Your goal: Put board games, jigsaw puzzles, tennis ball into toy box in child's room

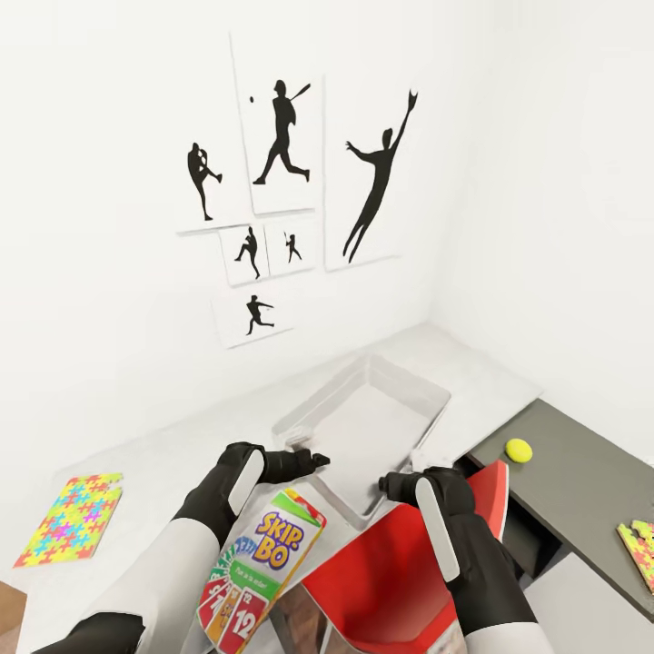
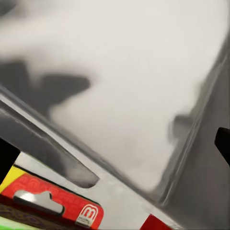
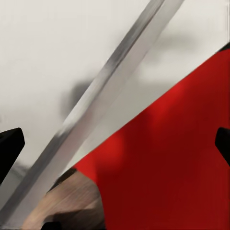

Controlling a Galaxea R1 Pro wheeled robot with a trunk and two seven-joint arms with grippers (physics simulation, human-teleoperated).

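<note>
The light grey toy box (image 1: 413,386) stands open and empty on the pale table (image 1: 163,454) below the wall pictures. My left gripper (image 1: 309,460) hovers open at its near rim, over a Skip-Bo board game (image 1: 263,572) that lies tilted under the arm. In the left wrist view the left gripper (image 2: 114,151) looks into the toy box (image 2: 134,96), with the Skip-Bo game's (image 2: 57,201) red hanger tab just outside the rim. My right gripper (image 1: 392,481) is open above a red chair. The right gripper (image 3: 116,146) sees the red chair (image 3: 177,158) beside the toy box rim (image 3: 110,81). One jigsaw puzzle (image 1: 71,518) lies on the table at far left.
A lower dark grey side unit (image 1: 563,490) to the right carries the yellow tennis ball (image 1: 519,450) and a second jigsaw puzzle (image 1: 639,549) at the picture's edge. White walls meet in a corner behind the table. Wood floor (image 1: 9,599) shows at bottom left.
</note>
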